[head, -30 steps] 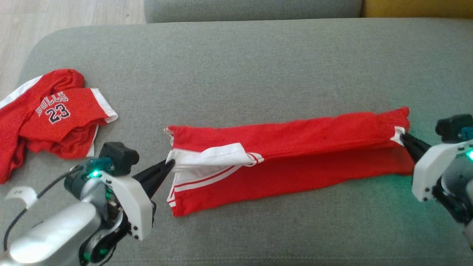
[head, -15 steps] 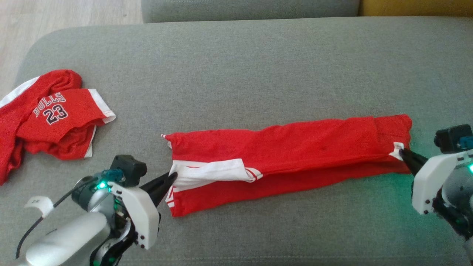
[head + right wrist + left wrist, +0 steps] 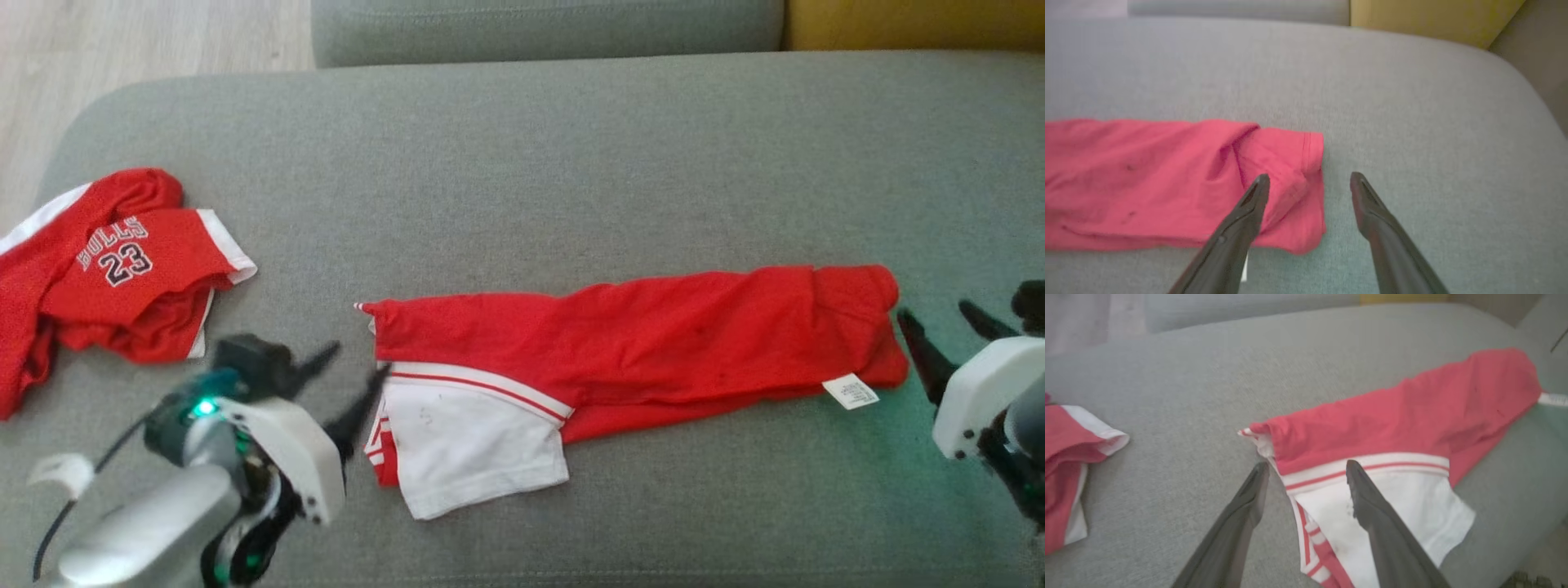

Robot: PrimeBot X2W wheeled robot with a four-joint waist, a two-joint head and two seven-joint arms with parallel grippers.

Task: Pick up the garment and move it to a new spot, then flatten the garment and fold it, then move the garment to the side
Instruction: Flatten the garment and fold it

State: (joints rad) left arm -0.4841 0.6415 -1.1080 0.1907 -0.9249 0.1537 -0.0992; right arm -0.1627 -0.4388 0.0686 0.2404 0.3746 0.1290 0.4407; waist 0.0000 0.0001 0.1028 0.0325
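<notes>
Because the big grey fabric sofa seat is soft and grips cloth, I think the long red garment with the white band could bunch up or come unfolded when it gets pulled to the side. The seat is wide and flat with round corners. Behind it sit a grey back cushion and a yellow cushion. Pale wood floor shows at the far left.

The garment lies on the middle of the seat in a long strip from left to right, with a white flap open at its left end. It looks lumpy, so a new fold may come out crooked. A crumpled red jersey with the number 23 lies well apart at the seat's left edge; a wide sweep could drag it along.

The left gripper sits just beside the garment's left end, jaws wide with nothing in them. The right gripper sits just beside the right end, jaws wide and empty too. A small white tag pokes out near the right end and could snag a finger.
</notes>
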